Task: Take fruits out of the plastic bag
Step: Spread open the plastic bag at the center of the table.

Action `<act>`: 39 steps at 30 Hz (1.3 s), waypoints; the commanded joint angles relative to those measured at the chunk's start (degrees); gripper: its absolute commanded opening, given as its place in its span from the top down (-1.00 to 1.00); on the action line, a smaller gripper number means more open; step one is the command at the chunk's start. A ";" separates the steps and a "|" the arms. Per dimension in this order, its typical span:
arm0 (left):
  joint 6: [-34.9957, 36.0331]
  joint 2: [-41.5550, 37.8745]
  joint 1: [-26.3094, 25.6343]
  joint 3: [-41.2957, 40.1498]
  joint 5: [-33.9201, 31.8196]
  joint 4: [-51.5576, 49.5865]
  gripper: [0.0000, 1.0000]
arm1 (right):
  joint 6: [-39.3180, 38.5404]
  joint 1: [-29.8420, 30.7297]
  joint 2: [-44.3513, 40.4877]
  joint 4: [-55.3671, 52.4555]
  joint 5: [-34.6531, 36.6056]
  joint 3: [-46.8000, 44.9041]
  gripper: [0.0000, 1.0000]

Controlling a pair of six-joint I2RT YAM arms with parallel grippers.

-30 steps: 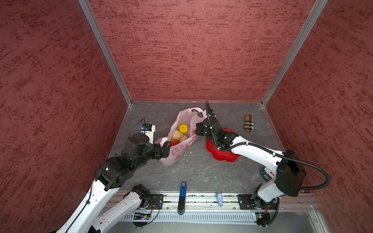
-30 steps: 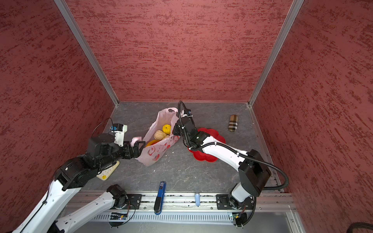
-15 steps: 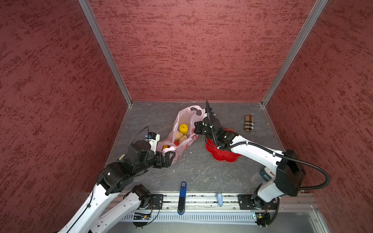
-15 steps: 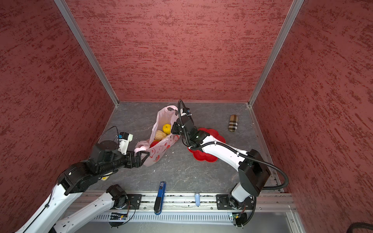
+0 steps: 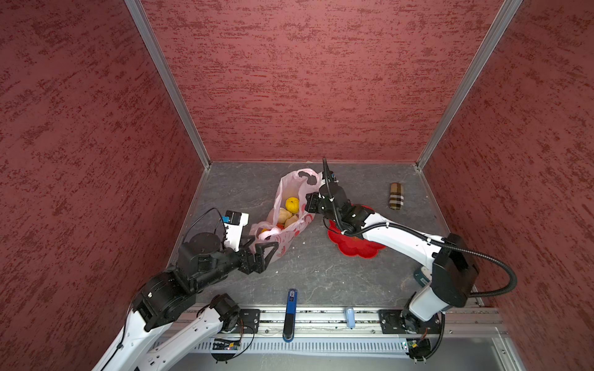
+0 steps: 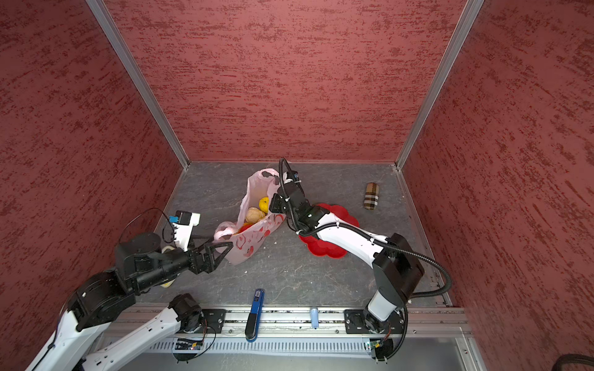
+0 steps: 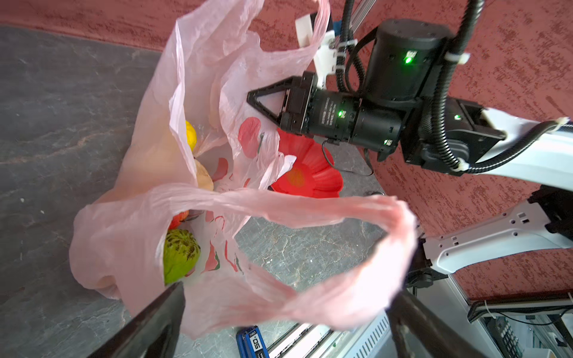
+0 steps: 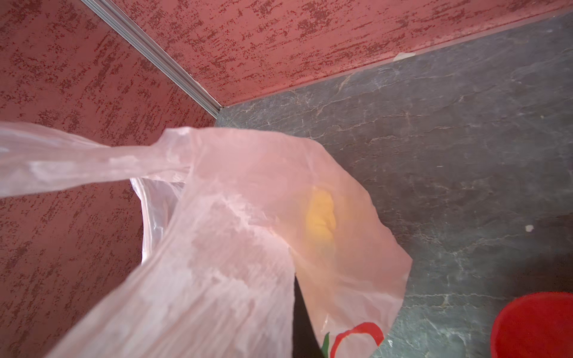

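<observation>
Paired overhead views; both wrist cameras close on plastic bag (image 7: 130, 248)

Both arms have white links, black joint housings and black base plates bolted to the aluminium rail (image 5: 366, 321). Right arm (image 5: 401, 239): black corrugated hose looping out above the rail, white zip ties, green LEDs on wrist motors. Left arm (image 5: 167, 289): thin black cable loop, white camera block (image 5: 236, 225) with blue tag, forearm over the rail. Left gripper (image 5: 266, 241) and right gripper (image 5: 309, 205): black, triangular open-frame fingers (image 7: 252, 95).
</observation>
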 commanded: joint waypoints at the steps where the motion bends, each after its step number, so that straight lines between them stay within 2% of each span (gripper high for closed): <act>1: 2.46 1.25 -0.12 5.56 -6.02 -0.08 -0.99 | -0.67 0.23 0.37 -0.14 -0.92 1.23 0.94; 4: 3.71 7.09 -0.13 13.09 -11.46 -2.20 -0.99 | -1.92 0.23 0.01 0.08 -0.79 0.32 0.95; 7: 6.49 16.88 0.14 22.86 -13.72 -6.79 -1.00 | -3.72 0.31 -0.94 0.69 -0.56 -1.26 0.96; 10: 9.70 27.66 2.46 31.92 -12.23 -12.16 -1.00 | -5.29 0.32 -2.20 1.32 -0.60 -2.83 0.96; 13: 11.30 35.77 10.76 35.81 -2.73 -15.45 -0.94 | -6.39 0.41 -3.74 1.89 -0.77 -4.26 0.96; 16: 13.66 39.96 16.98 34.67 3.12 -16.02 -0.90 | -6.98 0.36 -5.29 1.64 -0.22 -5.28 0.95; 19: 16.65 42.85 19.36 32.80 5.00 -16.58 -0.87 | -7.29 0.38 -6.28 1.13 -0.07 -5.50 0.95; 28: 19.24 46.54 18.82 21.53 10.38 -6.40 -0.83 | -7.38 0.37 -6.96 0.53 -0.53 -5.19 0.95; 34: 20.57 51.31 18.83 18.91 10.84 0.12 -0.69 | -7.47 0.45 -6.29 -0.36 -0.91 -3.83 0.95; 36: 20.98 53.06 19.18 18.14 10.58 2.81 -0.58 | -7.29 0.39 -6.37 -0.57 -0.88 -3.63 0.95; 39: 21.30 55.71 20.03 17.82 10.24 7.66 -0.20 | -6.94 0.41 -6.92 -0.78 -0.68 -3.76 0.95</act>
